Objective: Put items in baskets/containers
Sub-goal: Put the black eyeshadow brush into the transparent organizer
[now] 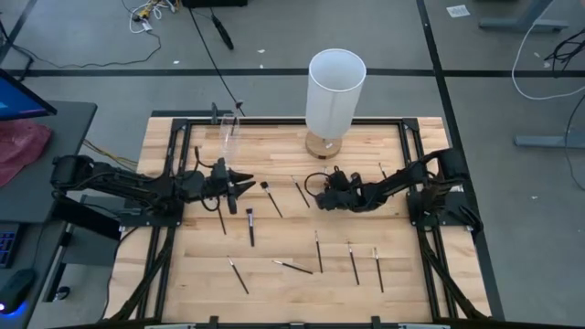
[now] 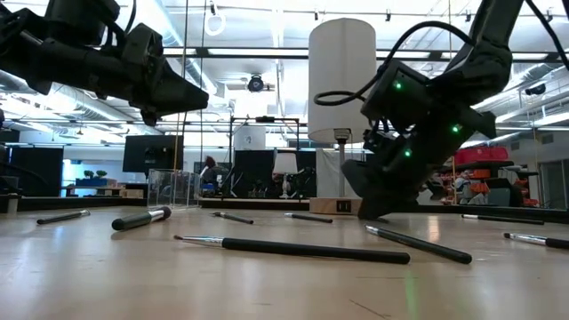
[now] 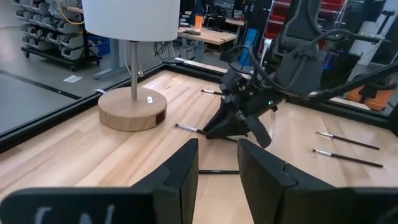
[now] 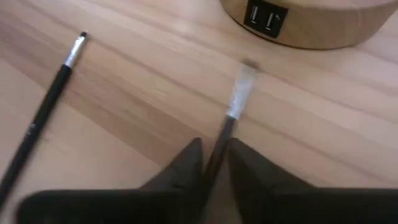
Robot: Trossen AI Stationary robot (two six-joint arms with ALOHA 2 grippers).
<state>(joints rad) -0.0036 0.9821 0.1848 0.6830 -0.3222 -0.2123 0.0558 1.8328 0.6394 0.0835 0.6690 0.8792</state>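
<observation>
Right tool (image 4: 214, 163) pinches a brush (image 4: 233, 118); left tool (image 3: 217, 163) spread, no readable writing.

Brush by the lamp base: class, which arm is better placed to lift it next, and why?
The right. The right gripper is down at the table with its fingers closed around that brush beside the lamp base. The left gripper hovers above the table, empty, farther away.

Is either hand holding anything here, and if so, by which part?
The right hand pinches a brush by its dark handle, below the metal ferrule, low at the table. The left hand holds nothing, its fingers apart.
</observation>
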